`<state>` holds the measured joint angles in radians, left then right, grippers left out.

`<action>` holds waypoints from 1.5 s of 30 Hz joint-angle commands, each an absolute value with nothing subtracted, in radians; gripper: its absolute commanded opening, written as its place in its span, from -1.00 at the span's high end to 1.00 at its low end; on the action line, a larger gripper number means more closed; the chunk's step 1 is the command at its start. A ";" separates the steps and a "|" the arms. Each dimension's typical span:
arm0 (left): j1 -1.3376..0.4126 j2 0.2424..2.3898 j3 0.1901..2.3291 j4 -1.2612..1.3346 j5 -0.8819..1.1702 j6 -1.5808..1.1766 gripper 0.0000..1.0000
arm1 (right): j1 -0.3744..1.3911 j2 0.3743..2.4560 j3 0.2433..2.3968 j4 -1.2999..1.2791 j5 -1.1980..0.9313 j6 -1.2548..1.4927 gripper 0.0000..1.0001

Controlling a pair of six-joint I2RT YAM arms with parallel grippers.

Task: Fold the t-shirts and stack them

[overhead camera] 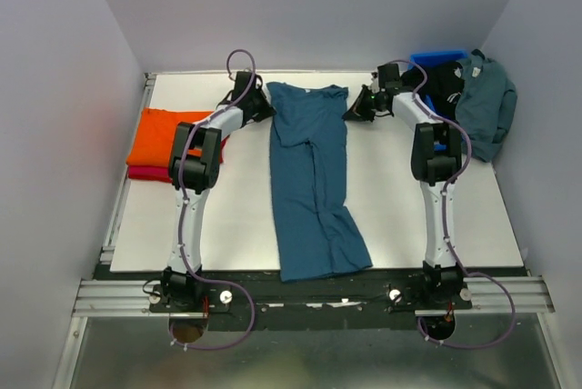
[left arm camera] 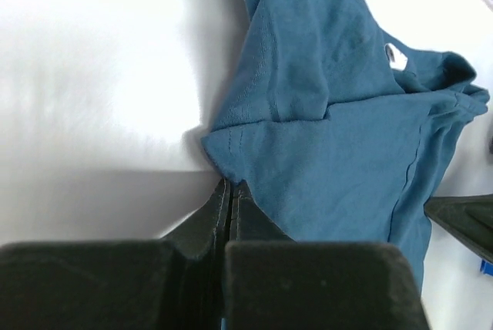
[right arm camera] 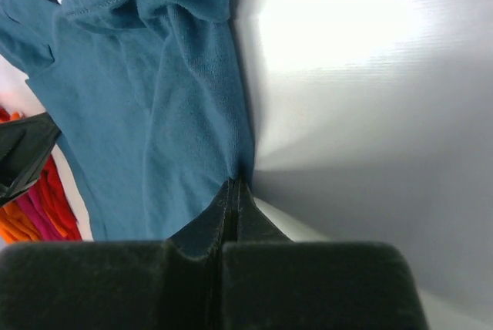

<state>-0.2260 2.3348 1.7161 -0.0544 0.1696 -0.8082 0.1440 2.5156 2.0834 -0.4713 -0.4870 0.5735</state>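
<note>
The teal t-shirt (overhead camera: 314,180) lay flat down the middle of the bench (overhead camera: 400,207), its long axis running from the collar at the far edge to the hem at the near edge. The left hand (left arm camera: 232,185) was clenched on the shirt's left side edge and the right hand (right arm camera: 233,183) on its right side edge, both a little nearer than the far corners. From both hands most of the length of cloth stretched toward the near edge, so a fold would probably carry the far end that way. How much cloth each pinch held was hard to make out. At the left edge an orange t-shirt (overhead camera: 168,134) covered most of a crimson t-shirt (overhead camera: 145,173).
</note>
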 commanded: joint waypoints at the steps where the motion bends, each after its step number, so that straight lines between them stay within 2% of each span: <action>1: -0.261 2.502 1.963 -0.230 0.199 -0.750 1.00 | 0.078 2.485 2.052 -0.430 -0.489 0.626 0.99; 5: -0.265 2.572 2.112 -0.287 0.198 -0.756 1.00 | 0.063 2.566 2.199 -0.468 -0.528 0.630 0.99; 12: -0.265 2.623 2.181 -0.253 0.187 -0.785 1.00 | 0.052 2.666 2.379 -0.476 -0.534 0.652 0.98; 13: -0.265 2.631 2.190 -0.247 0.192 -0.793 1.00 | 0.051 2.674 2.388 -0.472 -0.537 0.660 0.82; 14: -0.265 2.641 2.204 -0.247 0.204 -0.793 0.76 | 0.049 2.675 2.394 -0.472 -0.543 0.664 0.59; 15: -0.264 2.646 2.220 -0.255 0.219 -0.796 0.40 | 0.048 2.671 2.390 -0.471 -0.548 0.661 0.30; 16: -0.264 2.646 2.226 -0.256 0.225 -0.793 0.22 | 0.046 2.660 2.376 -0.471 -0.543 0.658 0.16; 19: -0.264 2.614 2.198 -0.247 0.222 -0.775 -0.24 | 0.046 2.588 2.288 -0.460 -0.509 0.635 0.05; 22: -0.261 2.545 2.143 -0.262 0.212 -0.735 -0.38 | 0.046 2.489 2.156 -0.453 -0.493 0.606 0.05; 24: -0.262 2.466 2.045 -0.252 0.187 -0.706 -0.65 | 0.048 2.358 1.980 -0.395 -0.474 0.600 0.05; 25: -0.262 2.420 1.964 -0.223 0.184 -0.695 -0.70 | 0.051 2.285 1.860 -0.346 -0.462 0.598 0.05; 29: -0.268 2.193 1.627 -0.089 0.190 -0.693 -0.79 | 0.070 2.045 1.510 -0.236 -0.371 0.583 -0.02; 33: -0.313 1.989 1.329 -0.075 0.164 -0.696 -0.81 | 0.106 1.829 1.159 -0.183 -0.302 0.655 -0.01; 39: -0.415 1.674 0.955 -0.106 0.094 -0.736 -0.64 | 0.175 1.533 0.850 -0.323 -0.128 0.646 -0.01; 45: -0.535 1.421 0.689 -0.159 0.055 -0.770 -0.62 | 0.181 1.232 0.556 -0.394 -0.189 0.603 0.08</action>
<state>-0.4889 1.5612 0.8238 -0.1150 0.1146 -0.7341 0.1818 1.3766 0.6796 -0.3119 -0.2176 0.6273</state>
